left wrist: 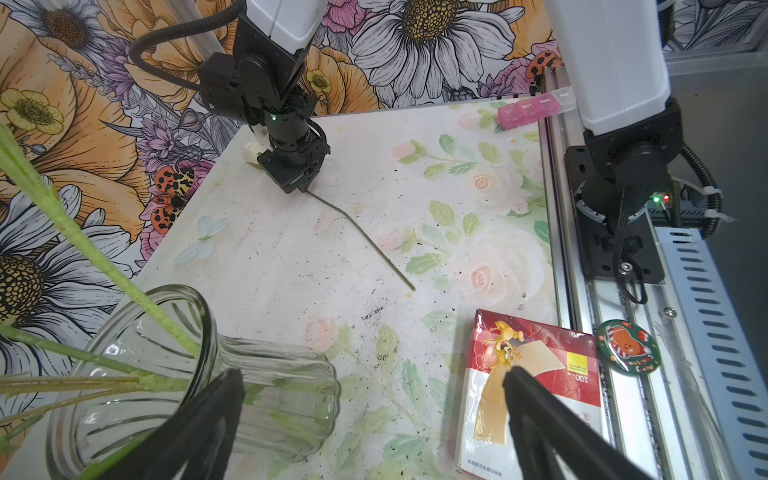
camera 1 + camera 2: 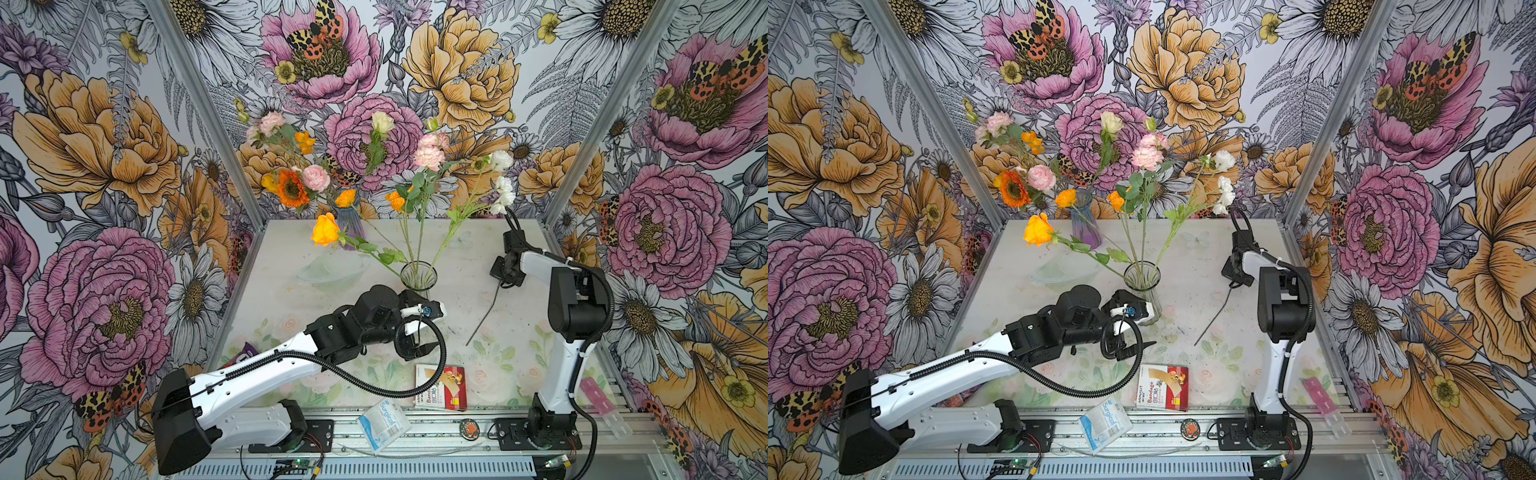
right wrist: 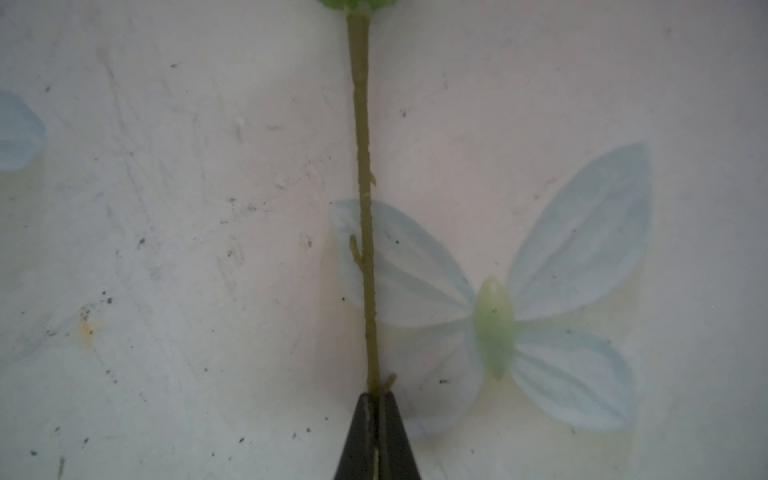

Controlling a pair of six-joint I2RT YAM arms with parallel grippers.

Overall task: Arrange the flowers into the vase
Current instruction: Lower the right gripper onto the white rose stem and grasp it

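Note:
A clear ribbed glass vase (image 2: 419, 279) (image 2: 1142, 279) (image 1: 274, 390) stands mid-table and holds several flowers: an orange rose (image 2: 325, 229), smaller orange flowers, pink carnations (image 2: 430, 156) and a white spray (image 2: 501, 161). Another flower lies on the table, its thin green stem (image 2: 484, 320) (image 1: 365, 237) (image 3: 363, 166) running toward the front. My right gripper (image 2: 500, 284) (image 1: 303, 189) (image 3: 376, 399) is shut on that stem near its upper end; the head is mostly hidden behind it. Beside the vase, my left gripper (image 2: 417, 349) (image 1: 372, 374) hangs open and holds nothing.
A purple vase (image 2: 350, 218) at the back holds several more flowers. A shallow glass dish (image 2: 328, 270) sits left of the clear vase. A red bandage box (image 2: 440, 386), a surgical pack (image 2: 384, 422), a round badge (image 2: 469, 428) and a pink pill box (image 2: 598, 399) lie along the front.

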